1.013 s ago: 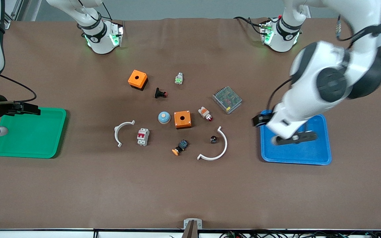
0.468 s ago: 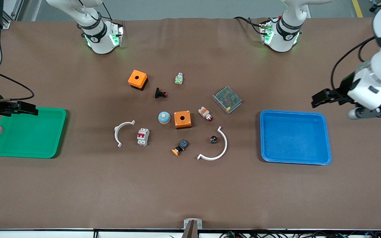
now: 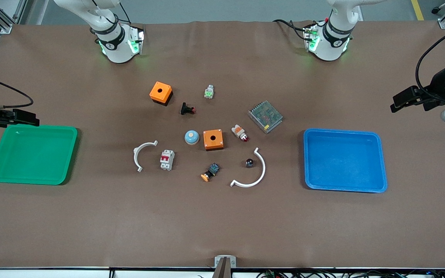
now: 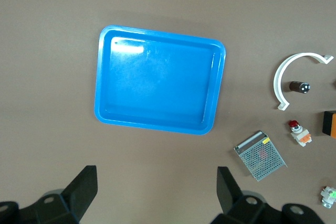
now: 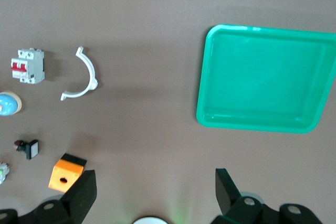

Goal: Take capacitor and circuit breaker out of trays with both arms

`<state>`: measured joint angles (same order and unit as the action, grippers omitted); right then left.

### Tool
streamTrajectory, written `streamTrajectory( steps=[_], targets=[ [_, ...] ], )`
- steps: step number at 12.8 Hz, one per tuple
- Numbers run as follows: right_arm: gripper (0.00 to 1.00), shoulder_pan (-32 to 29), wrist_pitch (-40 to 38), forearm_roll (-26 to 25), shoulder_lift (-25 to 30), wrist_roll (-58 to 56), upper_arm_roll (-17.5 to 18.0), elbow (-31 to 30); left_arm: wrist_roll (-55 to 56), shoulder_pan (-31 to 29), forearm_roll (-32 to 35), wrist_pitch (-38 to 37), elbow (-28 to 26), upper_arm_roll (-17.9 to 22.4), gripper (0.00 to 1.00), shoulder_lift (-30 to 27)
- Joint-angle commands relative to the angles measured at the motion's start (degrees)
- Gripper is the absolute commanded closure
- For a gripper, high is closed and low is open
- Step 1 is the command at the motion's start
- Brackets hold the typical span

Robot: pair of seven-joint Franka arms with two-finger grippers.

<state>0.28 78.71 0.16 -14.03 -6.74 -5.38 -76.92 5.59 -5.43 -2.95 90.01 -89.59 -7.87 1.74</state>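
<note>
The capacitor (image 3: 249, 163) is a tiny black cylinder with a shiny end, lying on the table inside a white arc; it also shows in the left wrist view (image 4: 299, 86). The breaker (image 3: 167, 160) is a light-grey block with red levers, beside another white arc; it also shows in the right wrist view (image 5: 27, 66). My left gripper (image 4: 157, 182) is open and empty, high over the table at the left arm's end, beside the blue tray (image 3: 345, 133). My right gripper (image 5: 156, 182) is open and empty, high by the green tray (image 3: 33, 128).
Between the trays lie two orange boxes (image 3: 160, 92) (image 3: 213, 139), a mesh power supply (image 3: 265, 116), two white arcs (image 3: 142, 155) (image 3: 253, 175), a blue dome button (image 3: 191, 137), a black push-button (image 3: 187, 109), an indicator lamp (image 3: 239, 132) and an orange-capped button (image 3: 210, 172). Both trays hold nothing.
My left arm has swung from over the blue tray out to the table's edge at the left arm's end. My right gripper has drifted slightly off the green tray. The objects have not moved.
</note>
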Motion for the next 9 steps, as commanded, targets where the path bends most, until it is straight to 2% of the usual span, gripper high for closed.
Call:
streamTrajectory(
  steps=[1, 5, 9],
  targets=[
    [0.0, -0.3, -2.6, 0.2, 1.6, 0.2, 0.1, 1.2, -0.5, 0.0, 0.4, -0.2, 0.1, -0.3, 0.0, -0.2],
    [0.0, -0.2, -1.1, 0.6, 7.6, 0.5, -0.1, -3.7, -0.6, 0.1, 1.6, -0.2, 0.9, -0.3, 0.0, 0.4],
    [0.0, -0.3, 7.2, 0.6, 16.7, 0.4, -0.1, -16.0, 0.1, 0.2, 1.7, 0.1, 1.0, -0.2, 0.0, 0.5]
  ],
)
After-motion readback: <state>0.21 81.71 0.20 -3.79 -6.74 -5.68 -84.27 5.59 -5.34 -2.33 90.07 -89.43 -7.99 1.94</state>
